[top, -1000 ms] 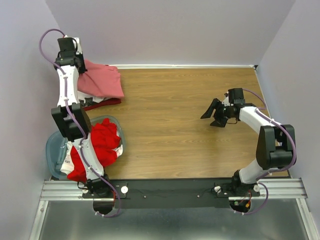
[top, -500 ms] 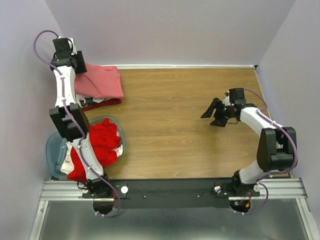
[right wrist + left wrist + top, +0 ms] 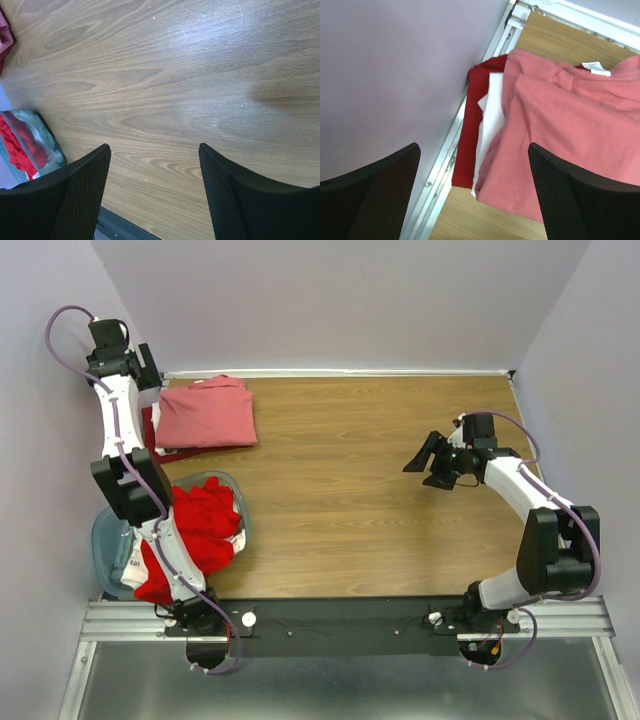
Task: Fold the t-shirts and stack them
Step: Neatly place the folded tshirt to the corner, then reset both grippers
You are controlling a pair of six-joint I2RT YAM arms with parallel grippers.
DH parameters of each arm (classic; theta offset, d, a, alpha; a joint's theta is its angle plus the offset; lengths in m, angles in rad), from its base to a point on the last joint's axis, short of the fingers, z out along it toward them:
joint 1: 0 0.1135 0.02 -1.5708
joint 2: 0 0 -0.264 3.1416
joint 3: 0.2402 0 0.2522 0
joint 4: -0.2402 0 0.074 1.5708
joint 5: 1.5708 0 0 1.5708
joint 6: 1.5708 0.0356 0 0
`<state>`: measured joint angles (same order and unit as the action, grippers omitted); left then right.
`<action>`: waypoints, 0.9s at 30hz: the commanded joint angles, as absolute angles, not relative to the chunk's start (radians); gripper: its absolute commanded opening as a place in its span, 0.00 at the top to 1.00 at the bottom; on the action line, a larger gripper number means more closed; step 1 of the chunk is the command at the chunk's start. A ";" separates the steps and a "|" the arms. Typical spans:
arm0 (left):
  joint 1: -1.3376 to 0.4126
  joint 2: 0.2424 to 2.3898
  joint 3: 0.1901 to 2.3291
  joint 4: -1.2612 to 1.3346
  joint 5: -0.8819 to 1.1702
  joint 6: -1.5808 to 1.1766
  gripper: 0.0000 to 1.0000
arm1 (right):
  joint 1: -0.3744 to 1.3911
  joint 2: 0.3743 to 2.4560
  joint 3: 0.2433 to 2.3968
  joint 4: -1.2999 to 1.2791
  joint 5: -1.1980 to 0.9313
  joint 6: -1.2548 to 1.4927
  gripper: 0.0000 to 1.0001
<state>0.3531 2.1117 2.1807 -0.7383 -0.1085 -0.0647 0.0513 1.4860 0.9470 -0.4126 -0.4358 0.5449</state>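
A folded salmon-pink t-shirt (image 3: 205, 415) (image 3: 570, 125) lies on top of a stack at the table's far left. Under it show the edges of a white shirt (image 3: 490, 120) and a dark red one (image 3: 185, 452) (image 3: 472, 115). My left gripper (image 3: 140, 370) (image 3: 475, 190) hovers open above the stack's left rear corner, close to the wall, with nothing between its fingers. Bright red shirts (image 3: 205, 525) and some white cloth fill the pale-blue tub (image 3: 105, 535) at the near left. My right gripper (image 3: 428, 466) (image 3: 155, 185) stands open and empty over bare wood at the right.
The purple side wall (image 3: 395, 75) and a metal rail (image 3: 445, 145) run right beside the stack. The tub's corner (image 3: 30, 140) shows at the left of the right wrist view. Wooden tabletop (image 3: 350, 490) stretches between the arms.
My left gripper has opened, let go of the salmon-pink shirt and pulled back toward the far left wall. The shirt now lies flat on the stack. The right arm has barely moved.
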 commanded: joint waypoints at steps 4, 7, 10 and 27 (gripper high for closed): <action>0.299 1.863 1.978 -0.640 -0.091 -0.087 0.04 | 0.051 1.440 0.953 -0.425 -0.405 0.505 0.22; 0.253 1.728 1.788 -0.531 -0.055 -0.098 0.04 | 0.049 1.427 0.951 -0.423 -0.371 0.488 0.22; 0.174 1.587 1.581 -0.421 -0.023 -0.121 0.04 | 0.051 1.413 0.951 -0.419 -0.347 0.473 0.22; -0.250 1.045 0.868 -0.103 -0.232 -0.368 0.04 | 0.049 1.427 0.956 -0.377 -0.345 0.428 0.22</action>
